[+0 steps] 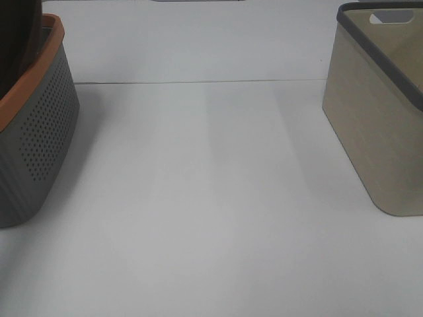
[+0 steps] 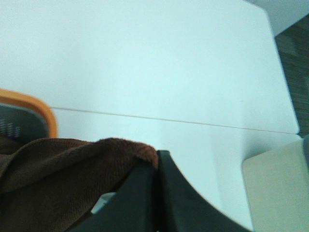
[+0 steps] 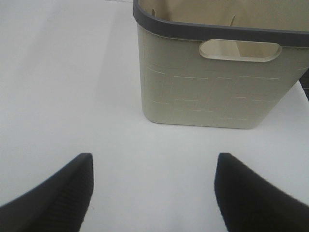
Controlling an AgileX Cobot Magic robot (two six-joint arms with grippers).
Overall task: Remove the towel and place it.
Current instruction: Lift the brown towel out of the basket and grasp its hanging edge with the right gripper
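The dark brown towel [image 2: 63, 174] is pinched at one edge between the fingers of my left gripper [image 2: 157, 158], which is shut on it. The towel hangs up out of the grey perforated basket with an orange rim [image 2: 44, 110]. In the high view the towel [image 1: 16, 46] shows as a dark brown mass over that basket [image 1: 39, 132] at the far left; the left gripper itself is out of that frame. My right gripper [image 3: 153, 160] is open and empty, well above the table, facing the beige basket [image 3: 212, 82].
The beige basket with a dark grey rim [image 1: 380, 125] stands at the right and looks empty inside. A white table [image 1: 211, 198] lies between the two baskets. A seam line [image 1: 198, 82] crosses the table at the back.
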